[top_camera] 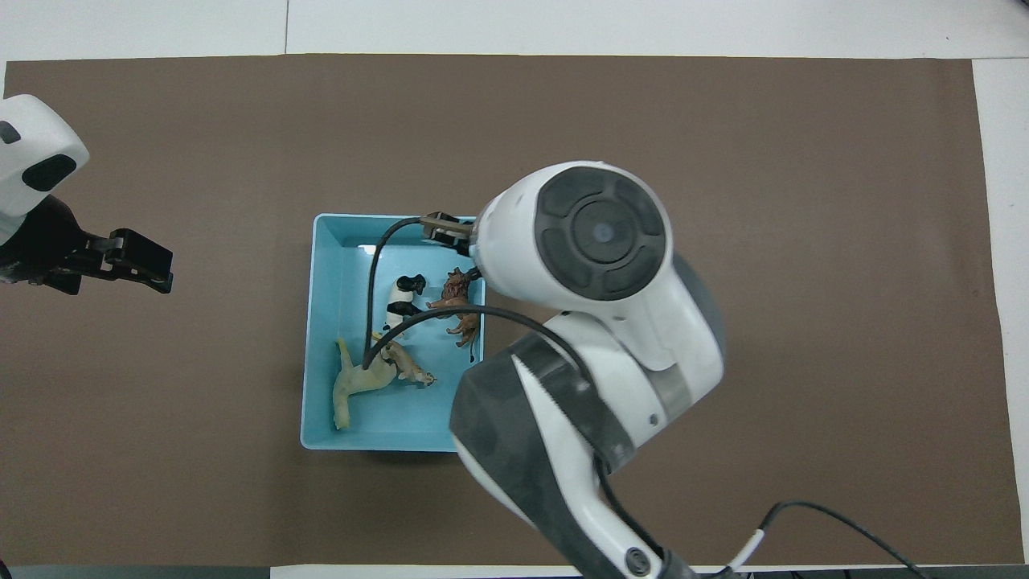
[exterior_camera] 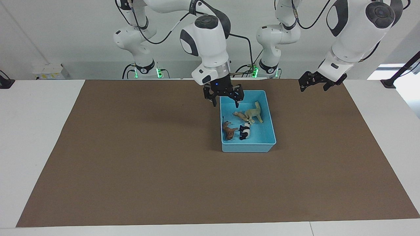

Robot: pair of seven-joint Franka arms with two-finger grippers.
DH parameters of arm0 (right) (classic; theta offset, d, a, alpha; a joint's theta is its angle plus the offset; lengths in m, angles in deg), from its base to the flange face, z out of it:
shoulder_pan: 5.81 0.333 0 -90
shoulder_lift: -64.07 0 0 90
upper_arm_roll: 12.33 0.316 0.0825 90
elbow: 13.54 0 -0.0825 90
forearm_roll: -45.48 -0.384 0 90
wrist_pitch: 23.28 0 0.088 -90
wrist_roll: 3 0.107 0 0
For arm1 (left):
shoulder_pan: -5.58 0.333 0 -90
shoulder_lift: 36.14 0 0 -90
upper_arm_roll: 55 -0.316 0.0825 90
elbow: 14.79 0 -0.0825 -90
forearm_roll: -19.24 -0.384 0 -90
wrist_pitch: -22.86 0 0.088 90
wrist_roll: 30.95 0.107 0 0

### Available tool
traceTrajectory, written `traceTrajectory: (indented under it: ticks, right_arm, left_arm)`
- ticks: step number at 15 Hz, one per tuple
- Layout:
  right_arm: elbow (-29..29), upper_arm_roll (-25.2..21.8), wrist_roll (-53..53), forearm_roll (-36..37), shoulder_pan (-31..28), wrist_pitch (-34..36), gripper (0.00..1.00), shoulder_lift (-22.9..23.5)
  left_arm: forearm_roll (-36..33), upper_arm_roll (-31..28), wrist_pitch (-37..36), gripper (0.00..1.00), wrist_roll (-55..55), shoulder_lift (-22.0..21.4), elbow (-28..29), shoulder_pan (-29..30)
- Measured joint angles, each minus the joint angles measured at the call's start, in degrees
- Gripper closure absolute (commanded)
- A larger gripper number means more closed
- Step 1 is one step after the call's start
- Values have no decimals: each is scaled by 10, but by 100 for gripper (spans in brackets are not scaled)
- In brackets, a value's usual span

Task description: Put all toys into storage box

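Observation:
All the toys lie in the light blue storage box (exterior_camera: 248, 147) (top_camera: 309, 378). The cream horse (exterior_camera: 255, 114) (top_camera: 356, 388) and the tan-orange toy (exterior_camera: 240, 115) (top_camera: 412, 371) lie side by side, touching. The dark brown toy (exterior_camera: 228, 130) (top_camera: 459, 310) and the panda (exterior_camera: 245, 131) (top_camera: 399, 302) lie farther from the robots. My right gripper (exterior_camera: 225, 104) hangs open and empty over the box's edge on the right arm's side. The overhead view partly hides it under its own wrist. My left gripper (exterior_camera: 312, 86) (top_camera: 141, 262) waits open over the mat toward the left arm's end.
A brown mat (exterior_camera: 131, 164) covers the table, with white table edge (exterior_camera: 32, 131) around it. The right arm's black cable (top_camera: 371, 305) hangs over the box in the overhead view.

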Motion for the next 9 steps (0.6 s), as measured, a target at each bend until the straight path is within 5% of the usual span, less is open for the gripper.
traceTrajectory:
  ticks: [5, 9]
  right_arm:
    - [-4, -5, -324, 34, -164, 42, 0, -26]
    - [-12, -4, -406, 33, -275, 98, 0, -33]
  left_arm:
    - [0, -5, -2, 0, 3, -16, 17, 5]
    - [0, -5, 28, 0, 7, -31, 32, 6]
